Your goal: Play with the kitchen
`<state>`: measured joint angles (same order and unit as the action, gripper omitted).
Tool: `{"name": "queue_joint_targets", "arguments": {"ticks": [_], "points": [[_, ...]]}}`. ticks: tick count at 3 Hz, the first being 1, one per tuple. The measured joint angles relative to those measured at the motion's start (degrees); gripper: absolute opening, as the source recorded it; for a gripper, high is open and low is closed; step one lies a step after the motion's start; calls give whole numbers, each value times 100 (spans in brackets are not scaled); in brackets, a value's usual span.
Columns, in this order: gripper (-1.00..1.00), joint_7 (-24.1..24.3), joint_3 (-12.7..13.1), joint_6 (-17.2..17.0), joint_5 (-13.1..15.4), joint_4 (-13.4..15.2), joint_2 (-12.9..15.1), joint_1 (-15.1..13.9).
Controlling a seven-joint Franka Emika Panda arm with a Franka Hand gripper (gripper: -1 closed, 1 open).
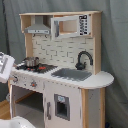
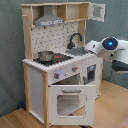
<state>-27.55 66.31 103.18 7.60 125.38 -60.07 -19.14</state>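
Clearly the arm [image 2: 111, 50] sits off at the second exterior view's right, beside the sink end of the kitchen [image 2: 60, 65]; a white link with a blue light shows there, and a white edge at the first exterior view's left. The pincer is apart, and it is in sight in the second exterior view.

To play well, I judge the arm should approach slowly from the open front, choose one small target such as a knob [image 2: 56, 76] or the oven door [image 2: 70, 100], and come at it squarely so nothing gets knocked.

Standing on a wooden floor before a grey curtain, the kitchen fills the middle of both exterior views. Its body is flat white panels with pale wood edges. The counter ends in a rounded lobe by the sink [image 1: 71, 74], a shallow grey rectangle. A black curved faucet [image 1: 83, 58] arches over it. A small shiny pot [image 1: 31, 62] rests on the stove. The hood [image 1: 38, 27] is a grey wedge, and the backsplash shows a brick pattern.
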Motion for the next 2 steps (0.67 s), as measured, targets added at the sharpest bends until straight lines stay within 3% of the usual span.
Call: {"name": "queue_joint_targets", "arguments": {"ticks": [2], "points": [[100, -732, -180, 112, -722, 631, 311, 106]]}}
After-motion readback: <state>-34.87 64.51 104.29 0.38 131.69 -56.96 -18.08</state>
